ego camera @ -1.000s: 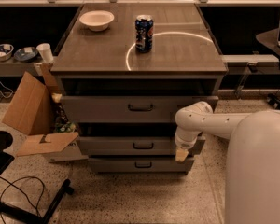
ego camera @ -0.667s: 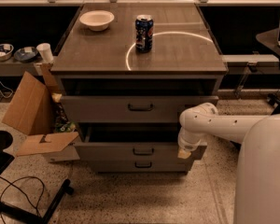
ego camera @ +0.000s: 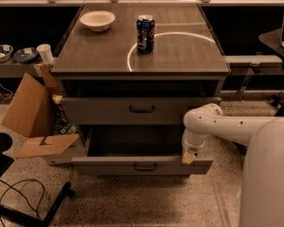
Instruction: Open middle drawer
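Pulled farther out than a second ago, the middle drawer now stands well clear of the cabinet. Its flat grey front hangs over the speckled floor, and its plain, shadowed inside is open to view. The robot's white arm reaches in from the right and bends down at the wrist. The hand, pale yellow at its tip, sits at the top edge of the drawer front near the right-hand corner, touching or almost touching the rim. It is closed, but whether it has any hold on the rim cannot be told from this angle. The small dark handle at the centre of the drawer front is free, well to the left of the hand.

Above, the top drawer juts out a little from the cabinet. On the counter a blue drinks can stands upright near the middle, just inside the left arc of a bright ring of reflected light. A shallow white bowl sits apart from the can, toward the back left corner.

Left of the cabinet an open cardboard box leans, with one flap lying flat beside the open drawer's left end. A white paper cup stands on a low shelf behind it. A black chair base fills the lower left corner.
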You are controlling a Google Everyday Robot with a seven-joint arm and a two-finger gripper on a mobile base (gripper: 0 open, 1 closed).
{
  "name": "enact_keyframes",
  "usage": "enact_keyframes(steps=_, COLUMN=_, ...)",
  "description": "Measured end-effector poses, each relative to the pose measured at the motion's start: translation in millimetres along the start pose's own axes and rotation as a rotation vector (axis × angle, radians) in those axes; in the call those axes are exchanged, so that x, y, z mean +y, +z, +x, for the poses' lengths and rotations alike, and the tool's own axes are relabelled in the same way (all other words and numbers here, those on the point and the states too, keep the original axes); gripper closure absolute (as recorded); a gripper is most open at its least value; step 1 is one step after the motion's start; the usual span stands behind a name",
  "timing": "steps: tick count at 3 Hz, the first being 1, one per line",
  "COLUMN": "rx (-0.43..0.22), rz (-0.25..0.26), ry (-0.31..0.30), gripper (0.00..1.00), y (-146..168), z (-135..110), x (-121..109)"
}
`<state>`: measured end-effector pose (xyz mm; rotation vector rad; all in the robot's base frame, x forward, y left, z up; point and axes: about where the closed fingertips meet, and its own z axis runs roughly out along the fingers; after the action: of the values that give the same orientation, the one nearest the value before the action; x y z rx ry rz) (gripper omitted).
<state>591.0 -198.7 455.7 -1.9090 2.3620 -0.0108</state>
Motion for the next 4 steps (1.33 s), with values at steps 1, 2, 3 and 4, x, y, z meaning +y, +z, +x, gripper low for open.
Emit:
enact_keyframes(steps=1, rx=0.031, rz=-0.020, ry=0.055, gripper=1.00, y=-8.0, z=22.9, x=28.3)
enact_keyframes(steps=2, rx=0.033, rz=-0.021, ry=0.058, gripper=1.00, y=-8.5, z=24.2, x=29.0)
enact_keyframes(steps=3, rx=0.077, rz=-0.050, ry=0.122, gripper=1.00, y=-17.4, z=50.1, x=63.9)
enact_keyframes(steps=4, rx=0.116, rz=-0.103, ry=0.150, gripper=0.82, y=-10.3, z=64.3, x=103.6)
